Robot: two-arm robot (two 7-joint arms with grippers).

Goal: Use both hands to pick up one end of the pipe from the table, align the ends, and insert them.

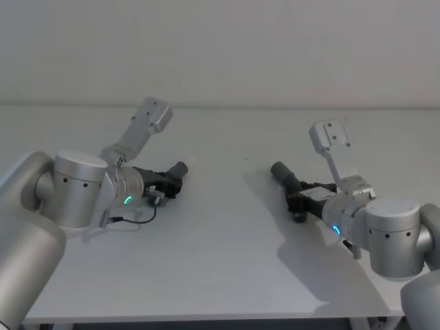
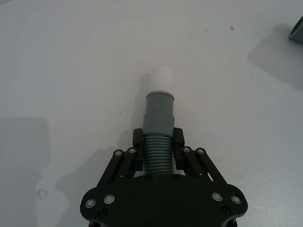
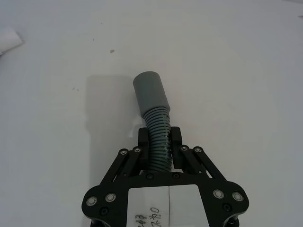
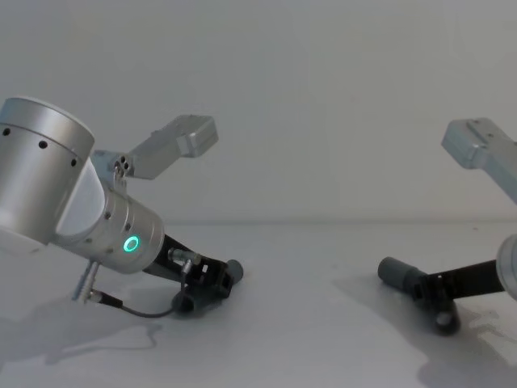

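Observation:
The pipe is in two dark-grey pieces held just above the white table (image 1: 220, 268). My left gripper (image 1: 167, 184) (image 2: 157, 140) (image 4: 212, 284) is shut on the ribbed middle of the left piece (image 2: 159, 112) (image 1: 180, 168). That piece's collar ends in a narrower white stub (image 2: 159, 78) pointing toward the right. My right gripper (image 1: 297, 199) (image 3: 159, 140) (image 4: 429, 289) is shut on the ribs of the right piece (image 3: 151, 94) (image 1: 282, 172) (image 4: 396, 273). Its plain grey collar points left. Both pieces sit low over the table with a wide gap between the ends.
A pale grey wall (image 1: 220, 48) rises behind the table. The table's front edge (image 1: 206, 317) runs close below both arms. A thin cable (image 1: 134, 218) hangs in a loop above the table under the left wrist.

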